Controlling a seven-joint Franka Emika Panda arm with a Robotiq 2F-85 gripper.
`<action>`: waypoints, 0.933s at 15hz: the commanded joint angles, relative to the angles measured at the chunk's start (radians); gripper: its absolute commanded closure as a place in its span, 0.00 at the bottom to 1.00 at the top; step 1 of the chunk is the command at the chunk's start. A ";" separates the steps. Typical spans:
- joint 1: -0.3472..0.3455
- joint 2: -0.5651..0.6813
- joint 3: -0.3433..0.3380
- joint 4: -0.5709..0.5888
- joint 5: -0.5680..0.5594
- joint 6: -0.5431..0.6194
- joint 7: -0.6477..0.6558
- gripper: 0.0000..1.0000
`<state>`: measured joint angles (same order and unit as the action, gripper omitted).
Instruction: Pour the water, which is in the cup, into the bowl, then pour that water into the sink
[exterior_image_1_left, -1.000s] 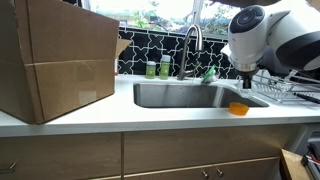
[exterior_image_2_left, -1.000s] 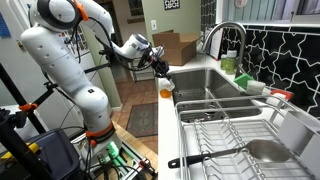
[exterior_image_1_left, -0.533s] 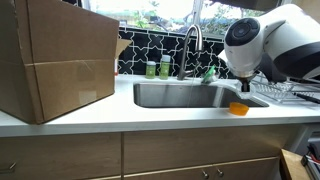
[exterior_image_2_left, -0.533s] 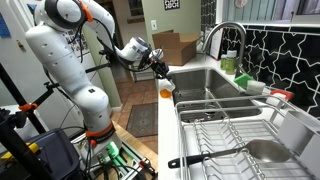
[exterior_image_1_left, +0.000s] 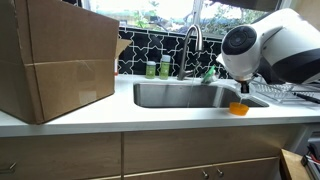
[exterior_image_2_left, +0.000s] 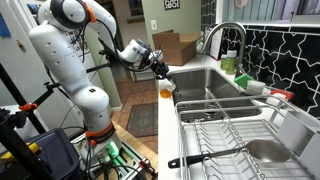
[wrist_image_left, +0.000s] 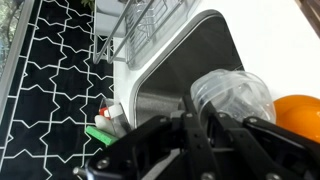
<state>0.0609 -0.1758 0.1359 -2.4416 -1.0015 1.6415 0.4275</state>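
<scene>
Since the earlier frames the pincer (exterior_image_2_left: 160, 67) has been eased slightly lower toward the bowl (exterior_image_2_left: 166, 92); the bowl itself is left where it was. The pincer is closed on the cup (wrist_image_left: 235, 92), which is seen in the wrist view as a clear round outline between the dark fingers (wrist_image_left: 190, 128). The water cannot be made out. The bowl is found on the white surface (exterior_image_1_left: 100, 125) at the front corner of the sink (exterior_image_1_left: 180, 96), just below the pincer, and in the wrist view it is seen as an orange curve just beside the cup. Behind the sink a curved faucet (exterior_image_1_left: 186, 55) and two green bottles (exterior_image_1_left: 165, 68) are seen; a wire rack (exterior_image_1_left: 285, 92) is placed beside the sink, and a large cardboard box (exterior_image_1_left: 55, 65) is set on the surface at the far side.
</scene>
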 joint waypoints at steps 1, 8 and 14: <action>0.020 0.021 0.001 0.008 -0.029 -0.041 0.020 0.97; 0.030 0.032 0.002 0.012 -0.047 -0.082 0.015 0.97; 0.041 0.038 0.003 0.013 -0.060 -0.111 0.013 0.97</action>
<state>0.0892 -0.1531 0.1380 -2.4340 -1.0375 1.5648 0.4275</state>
